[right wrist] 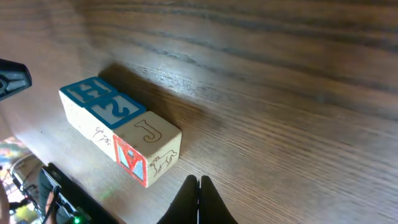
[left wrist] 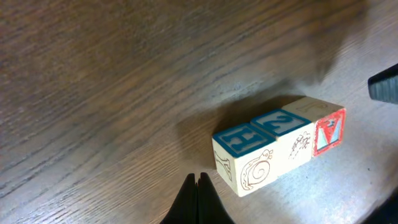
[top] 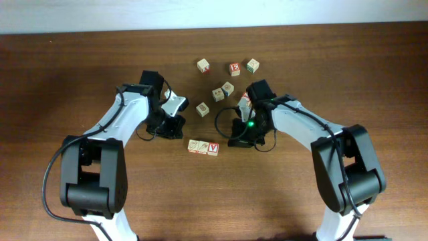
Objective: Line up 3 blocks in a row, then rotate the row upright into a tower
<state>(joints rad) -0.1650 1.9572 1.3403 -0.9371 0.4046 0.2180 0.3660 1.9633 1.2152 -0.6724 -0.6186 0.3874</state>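
Note:
Three blocks lie touching in a short row on the wooden table (top: 80, 80). In the overhead view the row runs from a pale block (top: 194, 145) through a middle one (top: 202, 147) to the red-faced block (top: 212, 148). The left wrist view shows the pale end block (left wrist: 244, 160), the middle block (left wrist: 285, 134) and the red-faced block (left wrist: 324, 126). The right wrist view shows them as end block (right wrist: 83, 101), middle block (right wrist: 116, 119) and red-faced block (right wrist: 148, 148). My left gripper (top: 180, 130) (left wrist: 198, 178) is shut and empty just left of the row. My right gripper (top: 234, 139) (right wrist: 199, 180) is shut and empty just right of it.
Several other cubes lie farther back: one (top: 203, 65), a red one (top: 235, 68), a green-faced one (top: 252, 65), a pair (top: 223, 90), one (top: 202, 109), and one half hidden by the right arm (top: 245, 100).

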